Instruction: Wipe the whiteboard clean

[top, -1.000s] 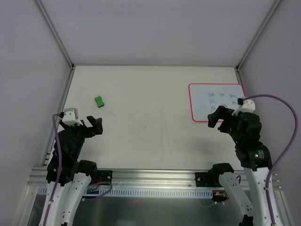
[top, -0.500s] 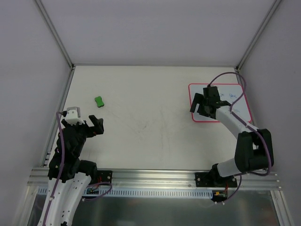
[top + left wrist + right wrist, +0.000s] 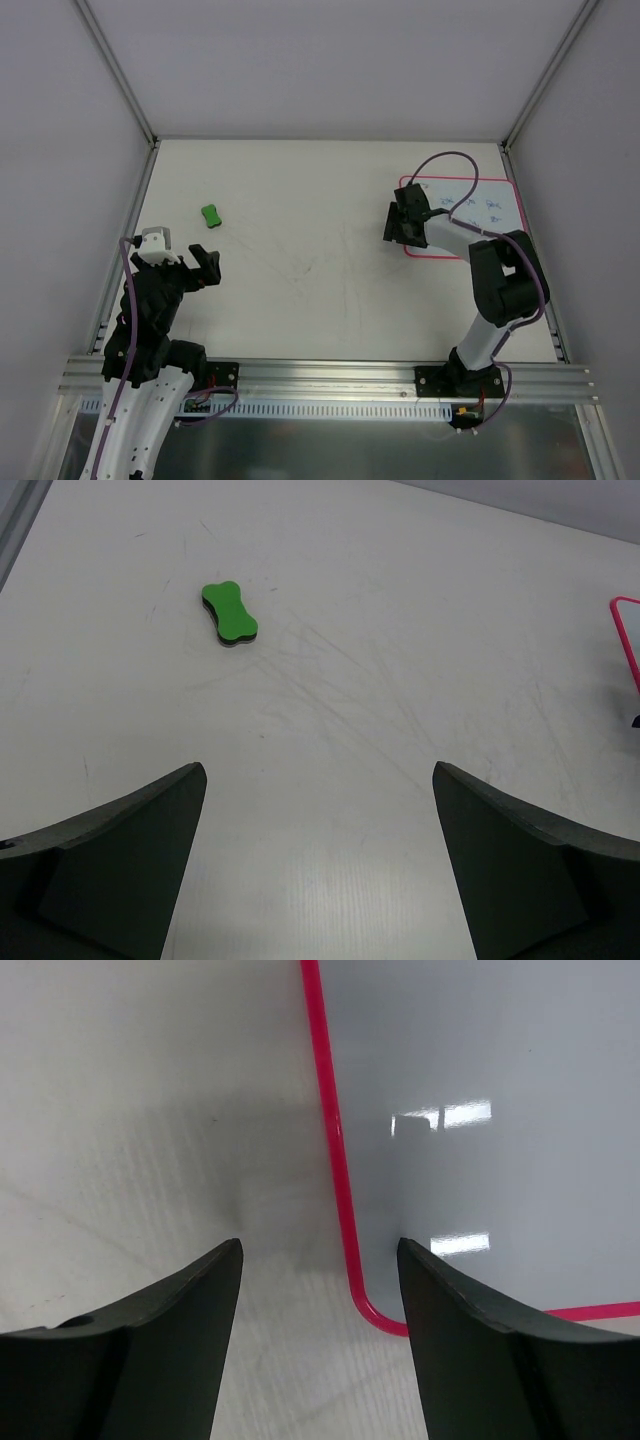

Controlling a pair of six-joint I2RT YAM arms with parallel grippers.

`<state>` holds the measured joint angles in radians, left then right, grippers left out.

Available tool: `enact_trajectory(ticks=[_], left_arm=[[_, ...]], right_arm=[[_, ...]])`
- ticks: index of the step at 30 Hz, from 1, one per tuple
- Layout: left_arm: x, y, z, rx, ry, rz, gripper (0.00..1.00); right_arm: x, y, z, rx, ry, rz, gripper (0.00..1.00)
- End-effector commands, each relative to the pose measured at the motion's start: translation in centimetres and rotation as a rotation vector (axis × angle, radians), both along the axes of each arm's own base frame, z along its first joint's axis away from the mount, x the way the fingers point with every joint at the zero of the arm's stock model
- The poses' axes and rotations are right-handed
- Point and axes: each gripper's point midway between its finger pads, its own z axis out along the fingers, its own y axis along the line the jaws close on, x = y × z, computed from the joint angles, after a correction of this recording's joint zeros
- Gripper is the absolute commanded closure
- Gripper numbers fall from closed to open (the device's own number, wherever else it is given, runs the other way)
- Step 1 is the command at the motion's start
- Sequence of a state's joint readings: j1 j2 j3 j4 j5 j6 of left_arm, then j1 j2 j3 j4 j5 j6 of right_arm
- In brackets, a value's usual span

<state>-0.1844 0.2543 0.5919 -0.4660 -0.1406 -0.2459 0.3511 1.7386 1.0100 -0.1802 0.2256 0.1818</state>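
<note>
The whiteboard (image 3: 480, 215), white with a red-pink border and small blue scribbles, lies at the right of the table. My right gripper (image 3: 400, 222) is open and empty, low over the board's left edge. In the right wrist view the gripper (image 3: 318, 1250) straddles the red border by a rounded corner of the board (image 3: 480, 1140). The green eraser (image 3: 211, 215) lies at the far left. My left gripper (image 3: 205, 265) is open and empty, a short way nearer than the eraser. The left wrist view shows the eraser (image 3: 229, 613) ahead of the left gripper (image 3: 318, 772), and a bit of the board's edge (image 3: 625, 630).
The white table (image 3: 310, 260) has faint scuff marks across its middle. Grey walls and metal posts close it in at the back and both sides. An aluminium rail (image 3: 320, 375) runs along the near edge.
My right arm has stretched out and swung left, from the board's near right part to its left edge. The left arm has barely moved.
</note>
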Motion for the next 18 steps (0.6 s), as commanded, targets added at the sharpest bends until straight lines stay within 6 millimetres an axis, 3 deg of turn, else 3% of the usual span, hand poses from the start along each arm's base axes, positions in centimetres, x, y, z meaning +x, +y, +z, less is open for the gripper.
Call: enact_trajectory(ticks=[1,5,7,15,18], left_arm=[[0.4,0.1,0.8,-0.008,-0.036,0.012,0.01],[0.4,0.0,0.8,-0.009,-0.038,0.008,0.01],[0.4,0.0,0.7,-0.011,-0.036,0.007,0.01],[0.4,-0.1,0.6,-0.010,-0.033,0.005,0.01],[0.4,-0.1,0.7,-0.011,-0.034,0.005,0.01]], right_arm=[[-0.4,3.2,-0.8,0.064,0.012,0.009,0.35],[-2.8,7.8,-1.8,0.094,0.051,0.110,0.46],[-4.7,11.4,-2.5,0.113,0.080,0.199,0.48],[-12.5,24.0,-3.9,0.115,0.119,0.531,0.50],[-13.9,27.8,-3.3,0.138,0.102,0.624,0.50]])
